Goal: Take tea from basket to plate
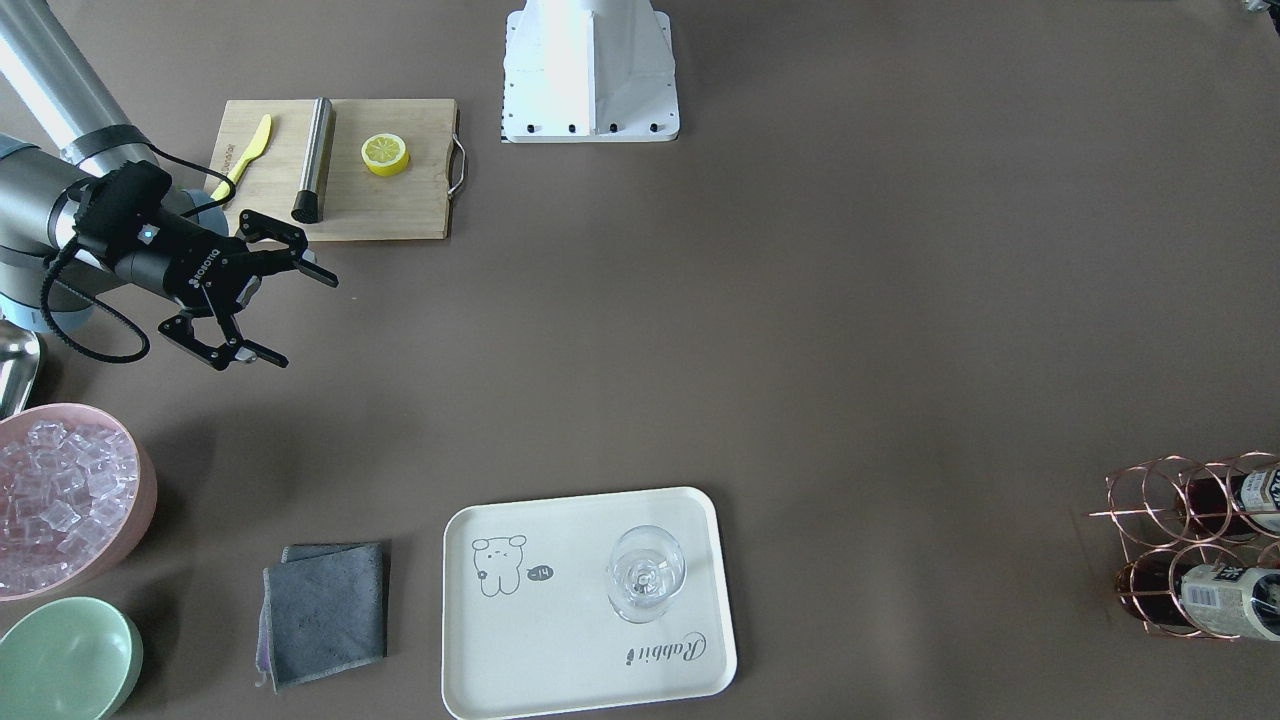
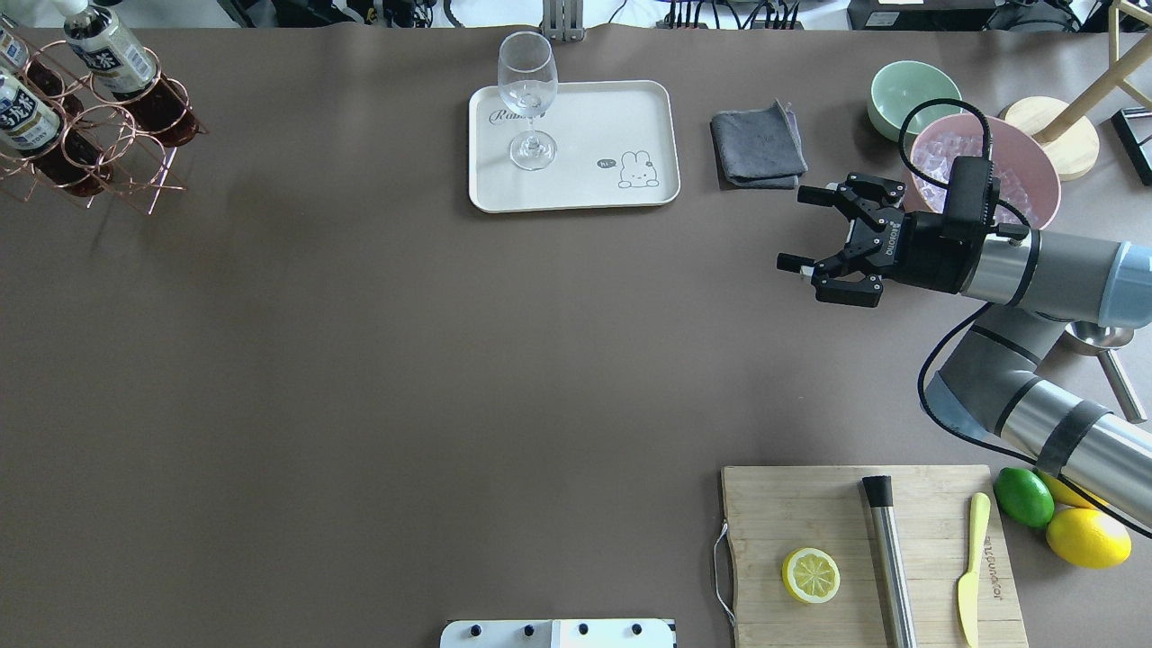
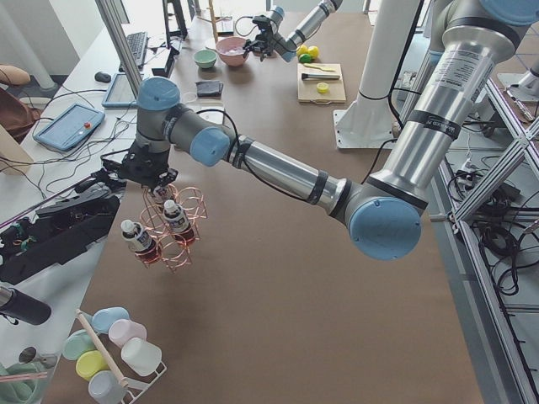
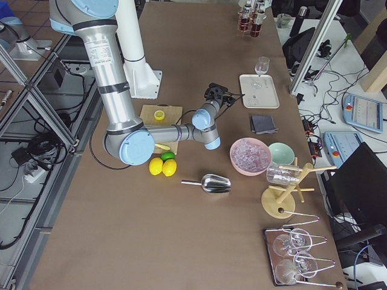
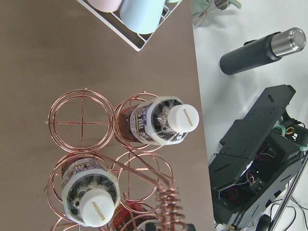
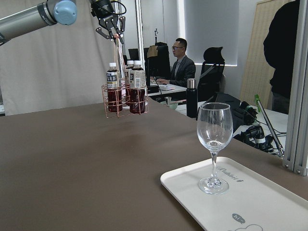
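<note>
The copper wire basket (image 2: 117, 153) hangs from my left gripper above the table's far left corner with three tea bottles (image 2: 108, 49) in its rings. In the left wrist view I look straight down on the basket (image 5: 82, 115) and two white caps (image 5: 184, 118); its coiled handle (image 5: 168, 207) rises at the bottom edge. My left gripper (image 6: 109, 24) is closed on the handle top, in the right wrist view. The cream plate (image 2: 594, 117) holds a stemmed glass (image 2: 526, 90). My right gripper (image 2: 794, 229) is open and empty, right of the plate.
A grey cloth (image 2: 758, 144), a mint bowl (image 2: 904, 94) and a pink bowl of ice (image 2: 1035, 180) lie right of the plate. A cutting board (image 2: 810, 504) with a lemon half, a steel bar and a yellow knife sits near right. People sit beyond the table.
</note>
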Action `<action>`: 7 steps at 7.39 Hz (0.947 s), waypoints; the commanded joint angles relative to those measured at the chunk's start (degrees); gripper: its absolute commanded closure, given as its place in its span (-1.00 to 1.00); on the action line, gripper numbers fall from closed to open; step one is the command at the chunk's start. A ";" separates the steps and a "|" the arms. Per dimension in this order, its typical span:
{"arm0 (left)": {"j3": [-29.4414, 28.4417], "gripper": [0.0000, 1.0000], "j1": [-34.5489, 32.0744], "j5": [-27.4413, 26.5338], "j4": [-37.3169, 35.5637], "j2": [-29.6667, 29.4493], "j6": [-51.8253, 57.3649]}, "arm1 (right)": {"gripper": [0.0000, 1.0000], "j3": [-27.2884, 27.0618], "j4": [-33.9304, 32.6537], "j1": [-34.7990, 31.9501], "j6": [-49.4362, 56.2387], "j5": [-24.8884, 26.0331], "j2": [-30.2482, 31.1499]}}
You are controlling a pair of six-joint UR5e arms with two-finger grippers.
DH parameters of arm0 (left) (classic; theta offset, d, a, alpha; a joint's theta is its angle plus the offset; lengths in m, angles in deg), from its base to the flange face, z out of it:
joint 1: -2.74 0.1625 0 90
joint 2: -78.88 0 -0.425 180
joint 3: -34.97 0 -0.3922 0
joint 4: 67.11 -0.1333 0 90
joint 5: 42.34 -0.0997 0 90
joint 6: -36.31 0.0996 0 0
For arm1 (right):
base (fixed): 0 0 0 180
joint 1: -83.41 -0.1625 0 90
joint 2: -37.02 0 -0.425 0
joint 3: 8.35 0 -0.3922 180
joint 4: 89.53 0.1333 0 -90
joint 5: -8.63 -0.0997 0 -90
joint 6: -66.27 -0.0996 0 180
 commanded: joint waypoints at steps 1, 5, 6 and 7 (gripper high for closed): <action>15.20 1.00 3.04 0.05 -11.05 3.72 -6.96 | -0.99 0.10 -0.11 0.90 -0.02 -0.04 -0.29; 34.40 1.00 19.35 -0.83 -21.17 2.62 -24.98 | -0.99 0.19 -0.11 1.26 -0.11 -0.04 -0.29; 34.50 1.00 24.44 -0.83 -22.39 -1.59 -30.34 | -0.99 0.28 -0.03 1.26 -0.11 -0.04 -0.29; 34.50 1.00 27.80 -0.92 -26.49 -6.24 -32.31 | -0.99 0.28 -0.03 1.26 -0.11 -0.04 -0.21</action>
